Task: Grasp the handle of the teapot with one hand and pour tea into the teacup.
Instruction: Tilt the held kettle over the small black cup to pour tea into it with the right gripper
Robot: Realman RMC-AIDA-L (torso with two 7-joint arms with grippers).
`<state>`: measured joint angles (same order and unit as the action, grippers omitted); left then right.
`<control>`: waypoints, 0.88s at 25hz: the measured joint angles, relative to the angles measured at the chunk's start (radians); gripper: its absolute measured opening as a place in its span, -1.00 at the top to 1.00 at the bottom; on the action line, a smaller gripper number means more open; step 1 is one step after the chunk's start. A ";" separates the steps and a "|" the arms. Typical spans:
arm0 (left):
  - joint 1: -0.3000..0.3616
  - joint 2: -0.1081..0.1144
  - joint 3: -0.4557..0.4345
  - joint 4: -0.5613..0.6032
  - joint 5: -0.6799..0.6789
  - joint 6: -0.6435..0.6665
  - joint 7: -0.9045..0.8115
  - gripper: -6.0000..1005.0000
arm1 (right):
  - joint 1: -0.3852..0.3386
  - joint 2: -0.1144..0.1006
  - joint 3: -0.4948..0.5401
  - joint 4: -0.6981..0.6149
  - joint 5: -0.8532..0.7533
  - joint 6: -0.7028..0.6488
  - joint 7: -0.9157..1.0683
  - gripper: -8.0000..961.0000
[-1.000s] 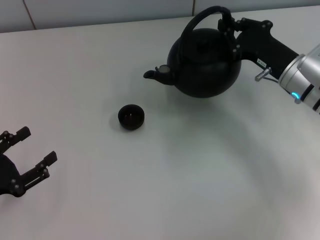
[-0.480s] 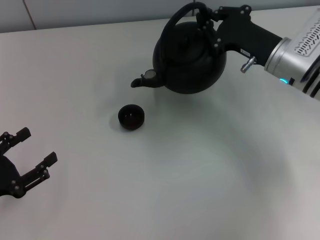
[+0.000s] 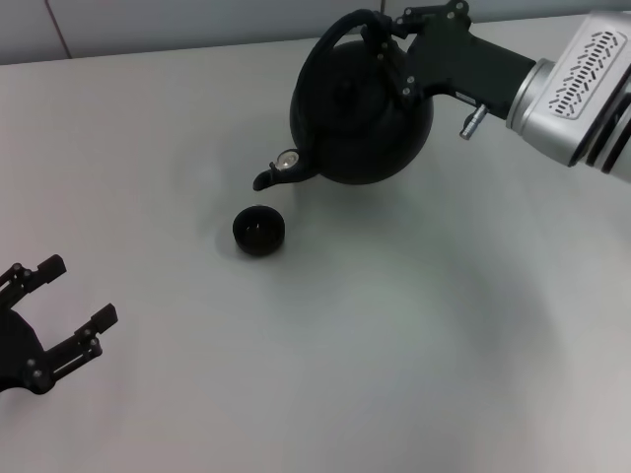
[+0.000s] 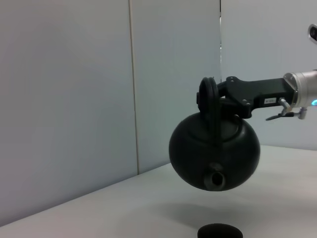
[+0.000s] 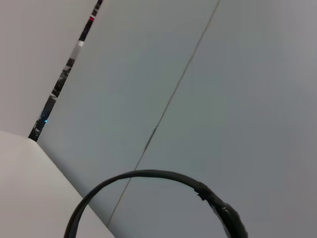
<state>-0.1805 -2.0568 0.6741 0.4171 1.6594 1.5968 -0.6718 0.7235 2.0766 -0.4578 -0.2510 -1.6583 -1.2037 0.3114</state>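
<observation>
My right gripper [image 3: 389, 44] is shut on the arched black handle [image 3: 340, 28] of the round black teapot [image 3: 360, 118] and holds the pot in the air, tilted with its spout [image 3: 271, 175] down toward the teacup. The small black teacup [image 3: 258, 230] stands on the table just below and in front of the spout tip. In the left wrist view the teapot [image 4: 214, 151] hangs above the teacup [image 4: 219, 231], its spout facing the camera. The right wrist view shows only the handle hoop [image 5: 148, 186] against the wall. My left gripper [image 3: 61, 310] is open and empty at the near left.
The white table [image 3: 394, 345] spreads all around. A grey panelled wall [image 4: 99, 99] stands behind the table's far edge.
My right gripper has carried the teapot left toward the teacup and tipped its spout further down. The left gripper has barely moved.
</observation>
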 joint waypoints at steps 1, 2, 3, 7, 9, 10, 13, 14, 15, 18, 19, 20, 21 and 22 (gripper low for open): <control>0.000 0.000 0.000 0.000 0.000 0.000 0.000 -0.59 | 0.004 0.000 -0.006 -0.002 0.000 0.005 -0.004 0.80; 0.001 0.000 0.000 0.000 0.000 0.002 0.000 -0.59 | 0.007 0.000 -0.012 -0.002 -0.001 0.008 -0.008 0.80; 0.001 0.000 0.000 0.000 0.000 0.002 0.000 -0.59 | 0.009 0.000 -0.019 -0.004 -0.001 0.012 -0.013 0.80; 0.002 0.000 0.001 0.000 0.000 0.007 0.000 -0.59 | 0.014 0.000 -0.031 -0.005 -0.004 0.017 -0.040 0.80; 0.002 0.000 0.001 0.000 0.000 0.010 0.000 -0.59 | 0.016 0.000 -0.037 -0.005 -0.006 0.018 -0.050 0.79; 0.003 0.000 0.001 0.000 0.000 0.011 0.000 -0.59 | 0.017 0.000 -0.039 -0.006 -0.006 0.018 -0.058 0.79; 0.003 0.000 0.001 0.000 0.000 0.011 0.000 -0.59 | 0.019 0.000 -0.050 -0.006 -0.007 0.020 -0.083 0.78; 0.003 0.000 0.001 0.000 0.000 0.012 0.000 -0.59 | 0.019 0.000 -0.056 -0.006 -0.007 0.021 -0.086 0.78; 0.003 0.000 0.001 0.000 0.000 0.012 0.000 -0.59 | 0.020 0.000 -0.060 -0.007 -0.007 0.022 -0.093 0.78; 0.002 0.000 0.001 0.001 0.000 0.014 0.000 -0.59 | 0.022 0.000 -0.063 -0.008 -0.007 0.026 -0.119 0.77; 0.002 0.000 0.001 0.001 0.000 0.014 0.000 -0.59 | 0.023 0.000 -0.063 -0.008 -0.007 0.028 -0.127 0.76; 0.001 0.000 0.001 0.001 0.000 0.014 0.000 -0.59 | 0.023 0.000 -0.063 -0.010 -0.007 0.029 -0.131 0.76; 0.000 0.000 0.001 0.001 0.000 0.015 0.000 -0.59 | 0.023 0.000 -0.064 -0.012 -0.007 0.029 -0.133 0.76; 0.000 0.000 0.001 0.001 0.000 0.015 0.000 -0.59 | 0.024 0.000 -0.064 -0.015 -0.007 0.029 -0.133 0.76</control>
<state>-0.1804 -2.0568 0.6749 0.4185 1.6597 1.6117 -0.6718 0.7473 2.0767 -0.5215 -0.2663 -1.6657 -1.1742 0.1779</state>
